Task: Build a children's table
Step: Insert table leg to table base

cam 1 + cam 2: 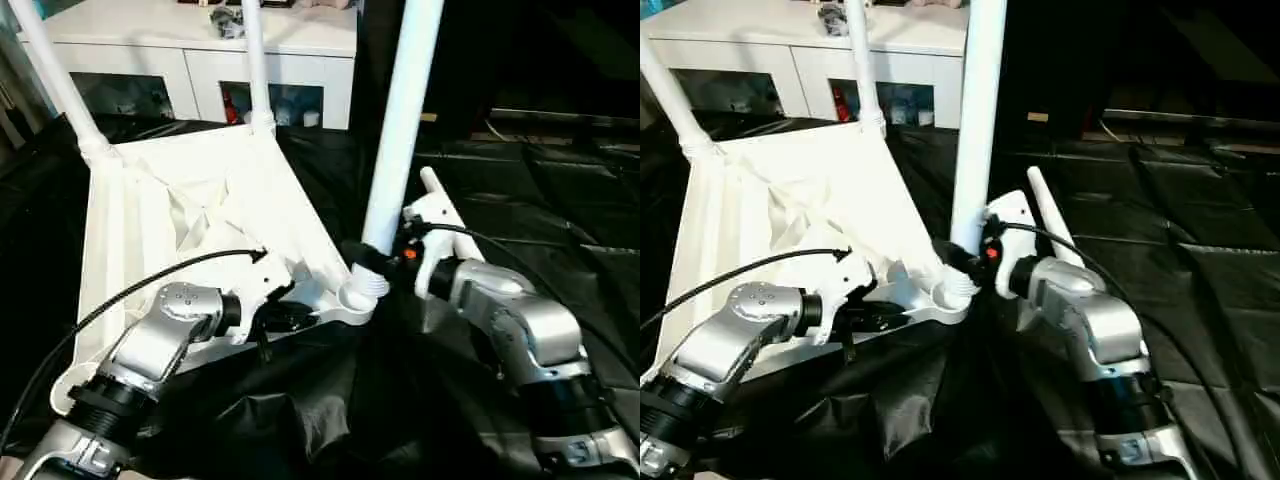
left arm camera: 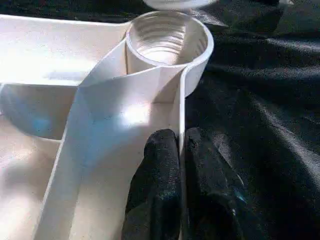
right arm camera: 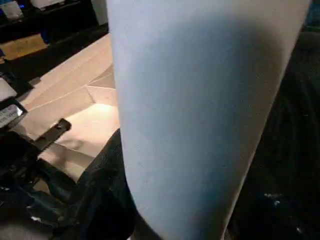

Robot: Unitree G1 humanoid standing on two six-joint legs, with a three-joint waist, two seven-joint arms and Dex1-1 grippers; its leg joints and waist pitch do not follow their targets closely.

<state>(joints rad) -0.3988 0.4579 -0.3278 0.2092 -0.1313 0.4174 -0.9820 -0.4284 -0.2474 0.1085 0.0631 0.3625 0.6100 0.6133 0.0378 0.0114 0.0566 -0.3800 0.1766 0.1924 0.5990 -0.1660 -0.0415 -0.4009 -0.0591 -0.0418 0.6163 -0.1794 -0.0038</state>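
Two legs point(image 1: 255, 65) already standing in the far sockets of the upturned tabletop point(image 1: 140, 220) on black sheeting point(image 1: 520, 200). Left gripper point(image 2: 181, 150) pinched on the tabletop's near rim beside the empty corner socket point(image 2: 167, 37). Right gripper point(image 1: 372, 258) clasping a third leg point(image 1: 400, 130) upright, threaded end just above that socket.

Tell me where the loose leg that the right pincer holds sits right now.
In the left eye view the leg stands upright at centre, gripped near its threaded foot by the right pincer, just above the tabletop's empty near-corner socket.
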